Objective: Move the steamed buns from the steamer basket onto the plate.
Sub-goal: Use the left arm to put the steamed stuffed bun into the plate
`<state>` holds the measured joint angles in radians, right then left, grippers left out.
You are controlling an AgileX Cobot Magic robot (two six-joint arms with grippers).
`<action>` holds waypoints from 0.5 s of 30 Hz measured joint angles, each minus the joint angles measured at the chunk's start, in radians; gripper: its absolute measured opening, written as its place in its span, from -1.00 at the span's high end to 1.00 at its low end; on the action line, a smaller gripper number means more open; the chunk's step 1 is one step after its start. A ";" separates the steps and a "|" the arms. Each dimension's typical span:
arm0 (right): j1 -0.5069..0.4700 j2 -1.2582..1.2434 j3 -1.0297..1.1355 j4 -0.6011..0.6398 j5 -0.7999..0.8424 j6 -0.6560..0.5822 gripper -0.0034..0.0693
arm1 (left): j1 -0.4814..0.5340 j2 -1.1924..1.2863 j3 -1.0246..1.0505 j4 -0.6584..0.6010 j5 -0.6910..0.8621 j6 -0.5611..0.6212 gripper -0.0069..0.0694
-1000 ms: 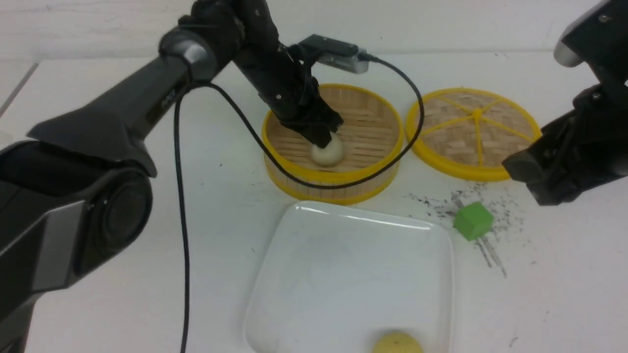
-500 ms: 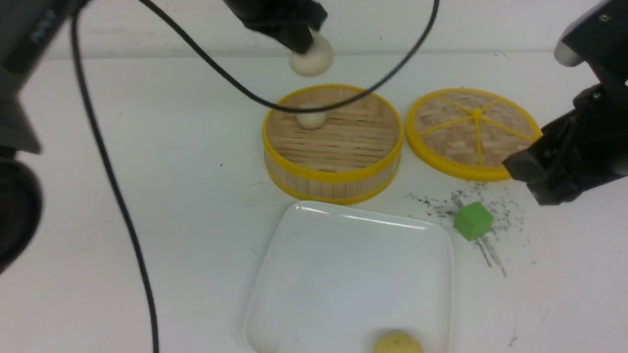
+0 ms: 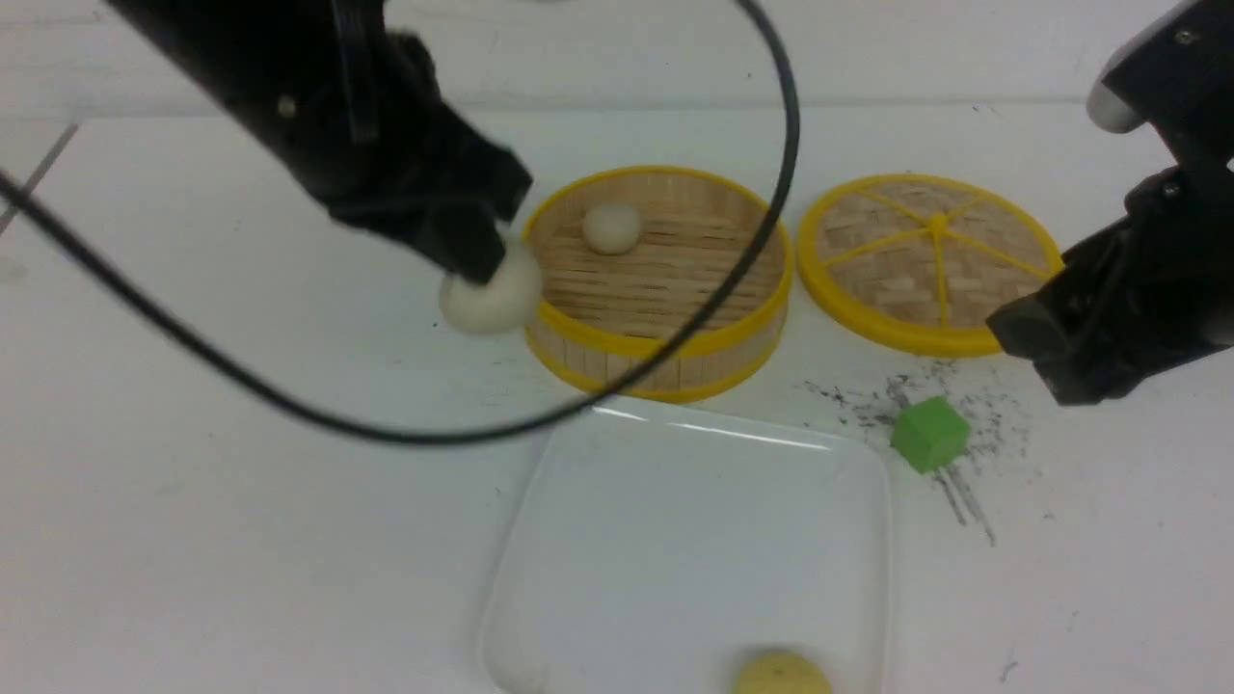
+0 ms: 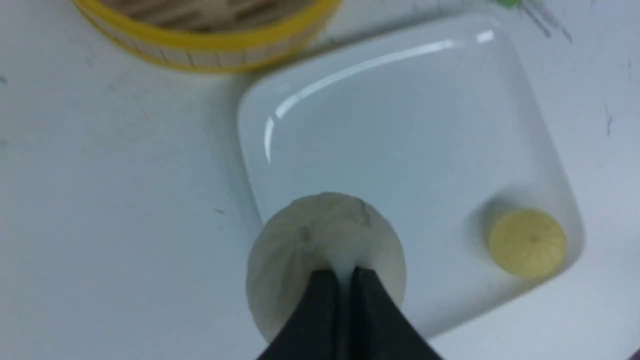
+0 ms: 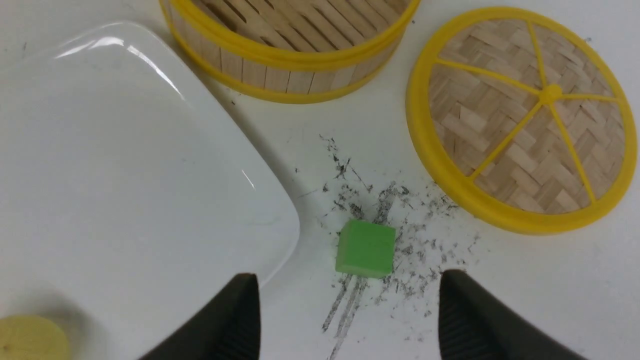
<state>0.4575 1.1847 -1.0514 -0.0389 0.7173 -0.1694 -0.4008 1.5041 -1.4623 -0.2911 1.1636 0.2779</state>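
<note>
Your glossy white square plate holds a pale yellow round bun at its five o'clock. Your left gripper pinches an off-white round bun at nine o'clock of the yellow-rimmed bamboo steamer basket. That basket holds a second off-white bun, and your right gripper gapes empty.

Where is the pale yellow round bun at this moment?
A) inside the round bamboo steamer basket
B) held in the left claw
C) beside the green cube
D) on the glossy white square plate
D: the pale yellow round bun lies on the glossy white square plate, near one corner.
</note>
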 joint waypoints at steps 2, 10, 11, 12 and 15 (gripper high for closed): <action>0.000 0.000 0.000 0.006 0.000 0.000 -0.40 | -0.002 -0.043 0.128 -0.047 -0.084 0.046 0.76; 0.000 0.000 0.000 0.018 0.000 0.000 -0.40 | -0.003 -0.080 0.439 -0.337 -0.269 0.286 0.76; 0.000 0.000 0.000 0.019 0.000 0.000 -0.40 | -0.003 -0.077 0.474 -0.365 -0.292 0.315 0.76; 0.000 0.000 0.000 0.019 0.000 0.000 -0.40 | -0.003 -0.074 0.506 -0.389 -0.314 0.345 0.76; 0.000 0.000 0.000 0.019 -0.001 0.000 -0.40 | -0.003 -0.058 0.583 -0.460 -0.383 0.435 0.76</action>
<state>0.4575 1.1845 -1.0514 -0.0194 0.7163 -0.1694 -0.4038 1.4465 -0.8793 -0.7506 0.7807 0.7130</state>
